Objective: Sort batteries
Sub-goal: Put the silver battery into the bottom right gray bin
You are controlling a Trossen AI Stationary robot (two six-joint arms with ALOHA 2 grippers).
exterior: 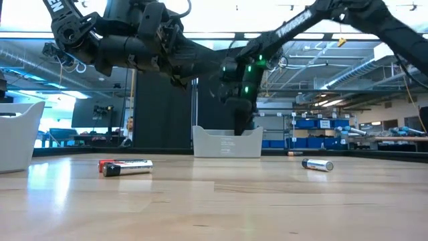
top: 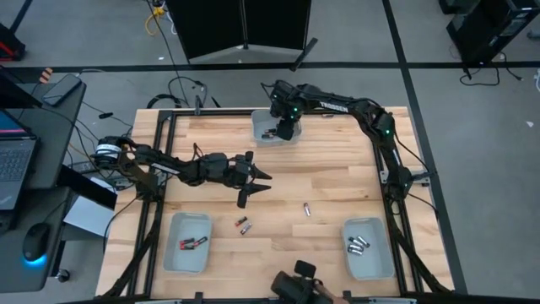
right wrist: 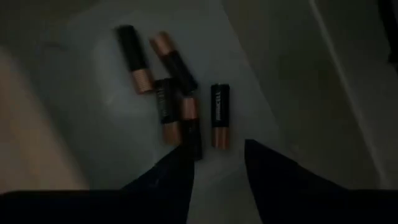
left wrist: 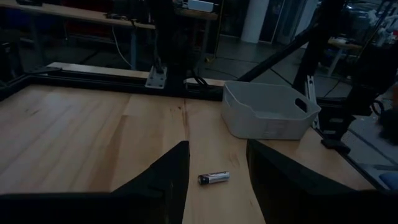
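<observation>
Several black-and-copper batteries [right wrist: 180, 99] lie flat on the floor of the pale far tray [top: 268, 128]. My right gripper [right wrist: 217, 180] hangs just above them, pointing steeply down, open, with nothing between its fingers; in the high view it [top: 287, 128] is over that tray. One red-and-black battery [top: 243, 225] and two silver ones [top: 307, 209] lie loose on the middle of the wooden table. My left gripper [top: 257, 181] hovers level over the table's middle, open and empty, and one silver battery [left wrist: 213, 178] lies on the table beyond its fingers.
A pale tray [top: 187, 243] at the near left holds red batteries. Another pale tray [top: 369, 249] at the near right holds silver ones. A black frame [top: 160, 169] runs around the table's edges. Bare wood lies between the trays.
</observation>
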